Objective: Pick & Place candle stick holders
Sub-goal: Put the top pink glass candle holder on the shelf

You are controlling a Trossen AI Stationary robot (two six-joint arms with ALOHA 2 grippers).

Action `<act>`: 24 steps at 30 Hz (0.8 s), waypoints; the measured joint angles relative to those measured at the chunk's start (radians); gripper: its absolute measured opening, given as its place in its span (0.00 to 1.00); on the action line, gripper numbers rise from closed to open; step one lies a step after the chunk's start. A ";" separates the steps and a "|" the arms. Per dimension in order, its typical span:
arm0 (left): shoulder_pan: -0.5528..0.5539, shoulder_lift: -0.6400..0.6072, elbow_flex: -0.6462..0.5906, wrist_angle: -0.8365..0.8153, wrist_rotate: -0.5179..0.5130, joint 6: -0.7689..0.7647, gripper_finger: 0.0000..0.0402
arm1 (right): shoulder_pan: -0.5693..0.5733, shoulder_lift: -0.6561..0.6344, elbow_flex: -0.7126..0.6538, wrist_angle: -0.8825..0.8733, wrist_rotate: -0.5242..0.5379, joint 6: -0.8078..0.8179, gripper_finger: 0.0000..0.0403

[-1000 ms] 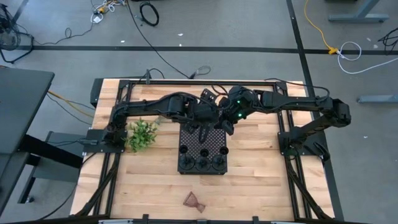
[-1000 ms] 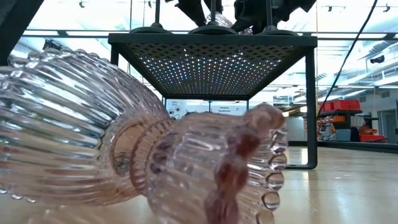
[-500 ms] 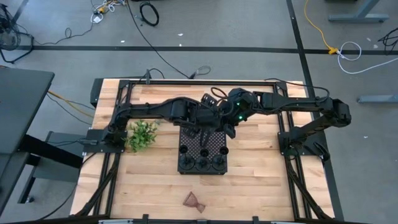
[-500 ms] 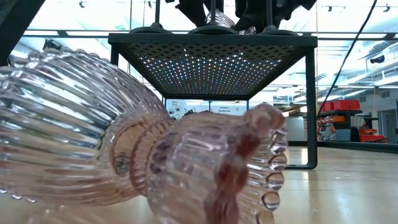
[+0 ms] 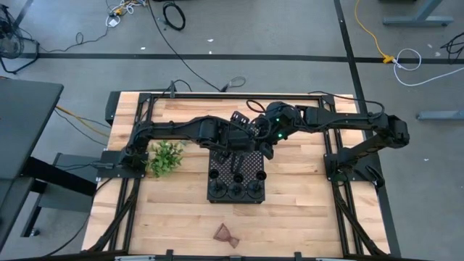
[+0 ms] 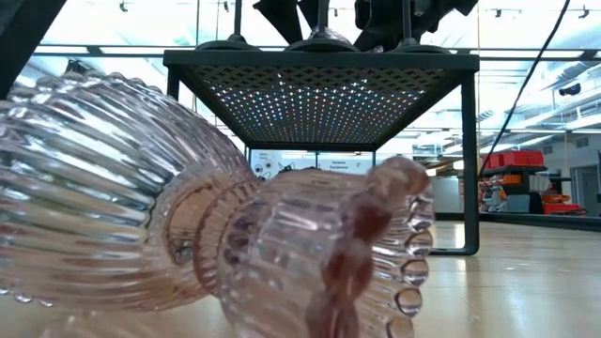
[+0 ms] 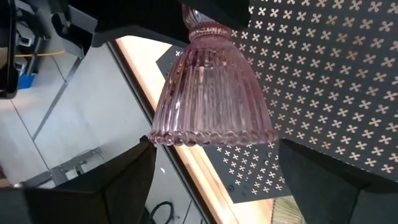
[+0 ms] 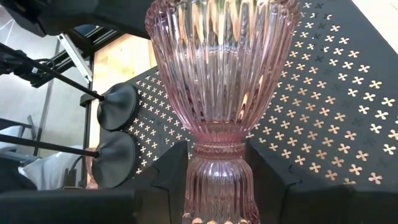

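My right gripper (image 8: 217, 155) is shut on a pinkish ribbed glass cup (image 8: 221, 68) above the black perforated tray (image 5: 246, 165). My left gripper (image 7: 216, 146) is open; its fingers stand on either side of the cup's wide beaded rim (image 7: 211, 138), and whether they touch it does not show. Three black stick holders stand on their disc bases (image 5: 235, 192) along the tray's near edge; two of the discs (image 8: 117, 106) show in the right wrist view. A second pinkish cup (image 5: 226, 234) lies on its side on the table near the front edge. My right gripper pinches the pinkish cup between its two fingers at the narrow waist and the smaller bell behind it (image 8: 217, 171). The fingers come slanting down from the table's right side. The cup is lifted clear of the tray, its wide end pointing away from the gripper.
A green leafy sprig (image 5: 165, 156) lies on the table left of the tray. The tray stands raised on thin legs (image 6: 470, 160). The fallen cup (image 6: 216, 225) fills the low view close to the camera. Bare wood lies right of the tray.
My left gripper has turned a little at the wrist and edged in around the wide end of the cup. My right gripper and the cup have kept their place.
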 joint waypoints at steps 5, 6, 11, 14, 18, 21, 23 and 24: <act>0.000 -0.002 0.000 0.022 0.041 -0.024 0.83 | -0.001 0.000 0.000 0.006 -0.001 0.000 0.33; -0.001 -0.002 0.000 0.026 0.044 -0.022 0.83 | -0.001 0.000 0.000 0.009 -0.005 0.000 0.33; -0.007 -0.002 0.000 0.033 0.047 -0.019 0.83 | 0.003 0.000 0.000 0.043 -0.010 0.002 0.33; -0.010 -0.001 0.000 0.062 0.066 -0.021 0.83 | 0.003 0.000 0.000 0.065 -0.008 0.000 0.33; -0.010 0.000 0.000 0.092 0.082 -0.022 0.83 | 0.002 0.000 0.000 0.086 -0.025 0.001 0.33; -0.007 0.000 0.000 0.090 0.077 -0.022 0.83 | 0.003 0.000 0.000 0.091 -0.031 0.002 0.33; -0.002 0.000 0.000 0.090 0.077 -0.023 0.83 | 0.003 0.000 0.000 0.097 -0.035 0.003 0.33; -0.001 0.000 0.000 0.089 0.077 -0.023 0.83 | 0.003 0.000 0.000 0.097 -0.034 0.003 0.33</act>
